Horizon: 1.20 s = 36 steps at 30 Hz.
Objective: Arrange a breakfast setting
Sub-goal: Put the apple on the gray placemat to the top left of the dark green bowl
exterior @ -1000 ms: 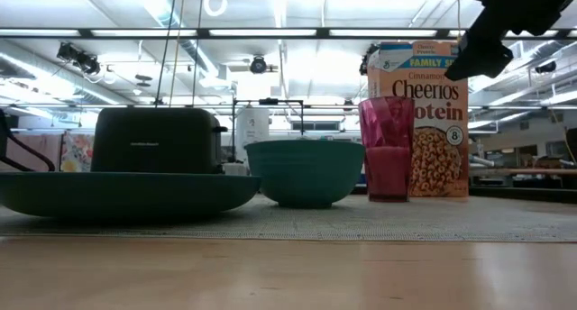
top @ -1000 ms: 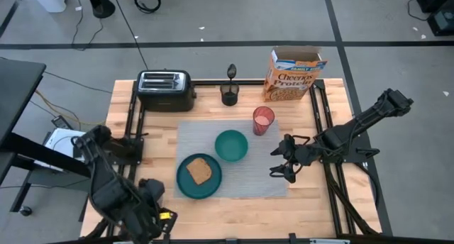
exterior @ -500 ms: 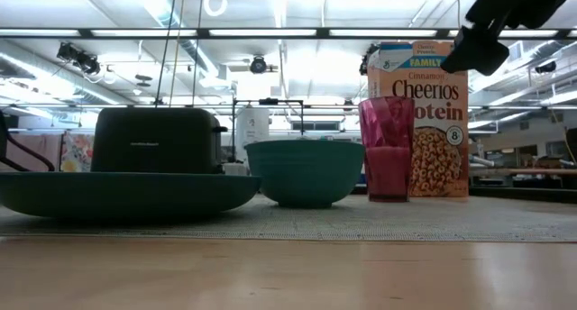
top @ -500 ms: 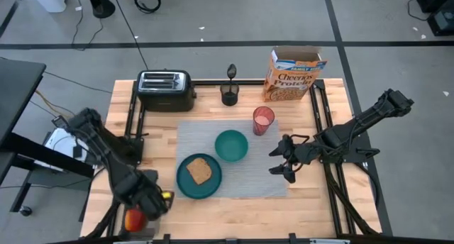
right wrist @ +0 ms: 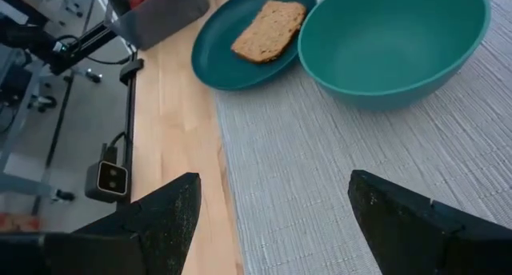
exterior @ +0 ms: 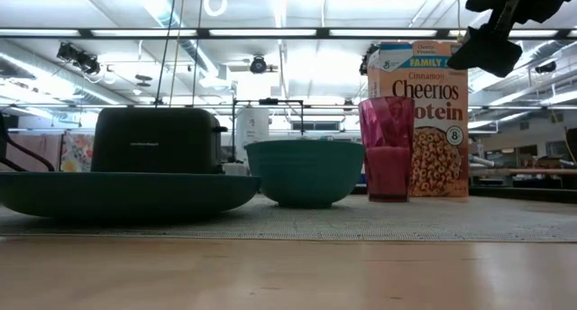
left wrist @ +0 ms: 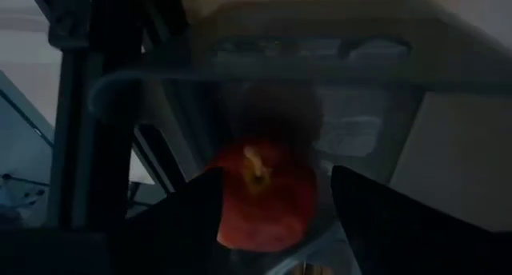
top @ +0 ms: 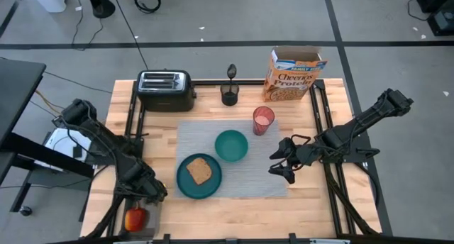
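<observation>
Apple [left wrist: 264, 197] between spread left gripper [left wrist: 276, 215] fingers, not yet pinched; off-centre squeeze risks rolling it aside in the grey bin.

Black toaster [top: 165, 90] left of small black cup [top: 229, 95].

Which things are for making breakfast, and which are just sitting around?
For breakfast: placemat, plate, toast, bowl, pink cup, Cheerios box, apple.

Just sitting around: toaster, small black cup.
</observation>
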Each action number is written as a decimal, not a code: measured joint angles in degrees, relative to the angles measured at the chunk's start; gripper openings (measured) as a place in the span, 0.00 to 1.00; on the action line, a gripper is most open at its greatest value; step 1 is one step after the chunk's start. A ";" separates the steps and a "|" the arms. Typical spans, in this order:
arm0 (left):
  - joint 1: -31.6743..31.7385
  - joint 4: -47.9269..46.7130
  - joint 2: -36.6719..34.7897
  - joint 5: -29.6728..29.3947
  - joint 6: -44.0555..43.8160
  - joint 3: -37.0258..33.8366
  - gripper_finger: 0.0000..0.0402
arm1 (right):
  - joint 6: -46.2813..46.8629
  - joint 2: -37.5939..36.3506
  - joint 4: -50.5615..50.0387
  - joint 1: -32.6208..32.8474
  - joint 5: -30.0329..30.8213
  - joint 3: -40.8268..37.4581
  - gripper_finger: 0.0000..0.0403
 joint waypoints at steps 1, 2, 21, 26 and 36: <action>0.00 0.06 0.02 0.02 0.00 -0.05 0.58 | 0.06 0.01 0.00 0.00 0.00 0.00 0.79; 0.00 0.28 0.00 0.05 -0.02 0.00 0.57 | 0.06 0.01 0.00 0.00 0.00 0.00 0.79; -0.34 14.33 -0.09 8.00 -0.55 -10.54 0.51 | -3.43 0.00 -0.34 -0.15 -0.60 0.00 0.79; 0.32 18.46 -0.04 9.61 -0.70 -11.70 0.47 | -3.42 0.00 -0.44 -0.15 -1.11 0.00 0.79; 2.10 20.52 -0.07 10.74 0.62 -11.67 0.35 | -3.42 0.00 -0.46 -0.22 -1.11 0.00 0.79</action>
